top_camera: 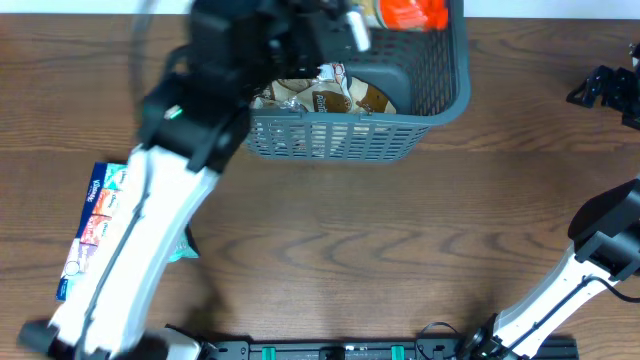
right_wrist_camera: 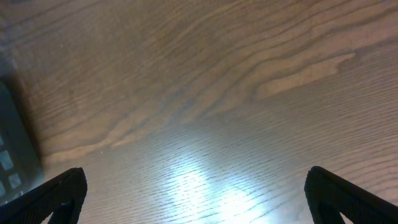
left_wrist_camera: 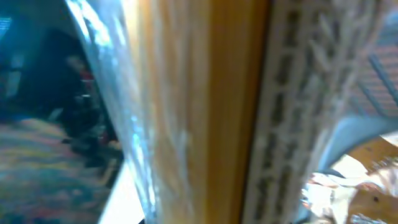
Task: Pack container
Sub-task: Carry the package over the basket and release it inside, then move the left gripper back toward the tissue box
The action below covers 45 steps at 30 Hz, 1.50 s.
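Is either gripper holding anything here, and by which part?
Right gripper: nothing, jaws wide apart. Left gripper, above the container: a yellow packet fills its camera, likely held; where, cannot tell.

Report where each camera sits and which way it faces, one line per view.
Overhead: above the table, facing straight down on the container; the left arm is over it.
Left wrist: on the left arm, close up on a blurred clear-wrapped packet; own fingers not discernible.
Right wrist: on the right arm, facing down at bare wood; the open right gripper shows its fingertips in the lower corners.
Shared: overhead and right wrist both show the table.
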Motion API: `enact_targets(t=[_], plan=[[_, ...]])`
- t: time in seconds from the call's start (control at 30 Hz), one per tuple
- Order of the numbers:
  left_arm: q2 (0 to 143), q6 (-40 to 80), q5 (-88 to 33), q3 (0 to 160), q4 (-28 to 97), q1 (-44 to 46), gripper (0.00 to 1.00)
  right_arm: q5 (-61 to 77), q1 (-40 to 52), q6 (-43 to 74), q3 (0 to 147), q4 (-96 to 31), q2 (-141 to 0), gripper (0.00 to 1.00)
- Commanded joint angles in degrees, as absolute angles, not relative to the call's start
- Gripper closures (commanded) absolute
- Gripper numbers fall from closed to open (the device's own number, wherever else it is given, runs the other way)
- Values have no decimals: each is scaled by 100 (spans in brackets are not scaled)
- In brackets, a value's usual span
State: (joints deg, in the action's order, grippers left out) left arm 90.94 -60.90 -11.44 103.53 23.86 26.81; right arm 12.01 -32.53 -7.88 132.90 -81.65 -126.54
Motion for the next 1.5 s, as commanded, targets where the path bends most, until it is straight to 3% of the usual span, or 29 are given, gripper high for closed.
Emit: enact_targets(t=[0.0,0.47,0.5,0.6,0.67,0.7,0.73,0.83,0.87,1.17,1.37,1.47], plan=[[9616,-6320,-1160,10503,2381,2698,94,1245,-3260,-709,13268,-8213,-12621,1],[11100,-6294,-1109,10501,3446,2681,94,1247,-3260,-711,13268,-8300,-12621,1],[11115,-6294,-1111,10501,3472,2681,89,1247,-3260,-711,13268,-8311,-12621,1],[11074,-6139,-1109,10503,3485,2681,54,1247,-3260,-711,13268,-8318,-12621,1],[10973,-5944,-1107,10503,3509,2681,45,1247,-3260,-711,13268,-8318,-12621,1],[10897,-5830,-1105,10503,3522,2681,34,1249,-3260,-711,13268,-8320,-12621,1],[10820,-5780,-1105,10503,3562,2681,14,1251,-3260,-711,13268,-8320,-12621,1],[10477,-5769,-1103,10503,3778,2681,10,1389,-3260,-738,13268,-8320,-12621,1],[10311,-5760,-1094,10503,3894,2681,1,1441,-3260,-738,13268,-8320,-12621,1],[8412,-3972,82,10503,4512,2453,1,1452,-3260,-735,13268,-8318,-12621,1],[7059,-3603,143,10503,5063,1804,1,1459,-3260,-735,13268,-8318,-12621,1],[6547,-3142,843,10503,5621,1249,2,1459,-3260,-735,13268,-8315,-12621,1]])
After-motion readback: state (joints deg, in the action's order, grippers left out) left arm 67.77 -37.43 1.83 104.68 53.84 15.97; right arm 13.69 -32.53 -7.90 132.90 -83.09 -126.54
